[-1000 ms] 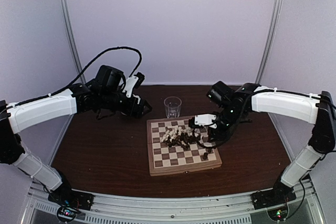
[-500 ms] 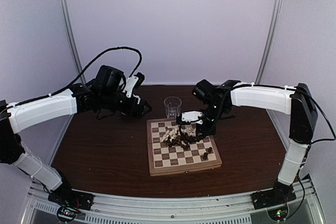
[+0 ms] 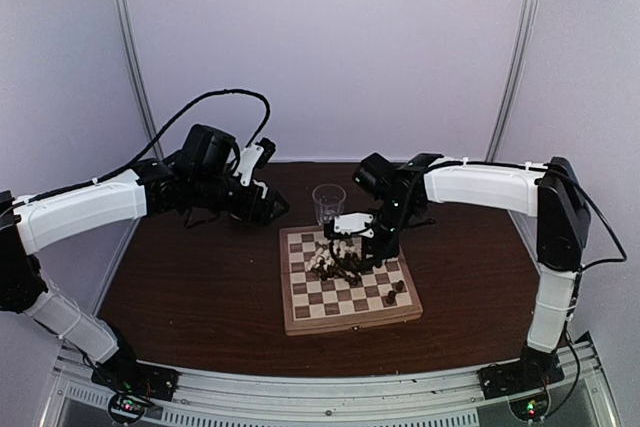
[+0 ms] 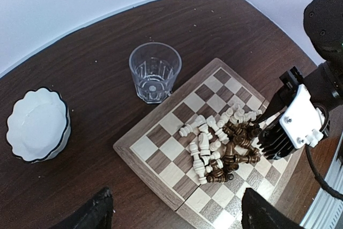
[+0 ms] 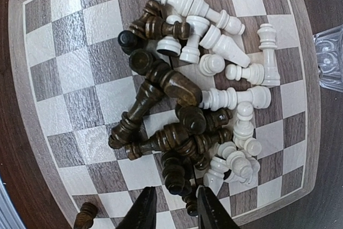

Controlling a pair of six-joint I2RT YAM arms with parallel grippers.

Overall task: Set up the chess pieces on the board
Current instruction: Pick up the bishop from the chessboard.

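Note:
The board (image 3: 345, 325) lies mid-table, with its rim also in the left wrist view (image 4: 124, 146) and the right wrist view (image 5: 17, 9). Cream and dark chess pieces lie toppled in a pile (image 3: 338, 259) on its far half, cream ones toward the glass, dark ones beside them (image 4: 222, 143) (image 5: 182, 100). My right gripper (image 3: 362, 245) hangs low over the pile, jaws open (image 5: 171, 210), fingertips either side of a dark piece's end (image 5: 179, 178). My left gripper (image 3: 270, 205) is wide open and empty (image 4: 179, 219), above the table by the board's far-left corner.
A clear glass (image 3: 328, 203) (image 4: 155, 72) stands just behind the board. A white scalloped bowl (image 4: 36, 124) sits on the dark table to the left, under my left arm. Stray dark pieces (image 3: 397, 290) (image 5: 86, 214) lie near the board's right front.
My right arm swung left from the board's right side to over the pile and came down. The left arm has not moved.

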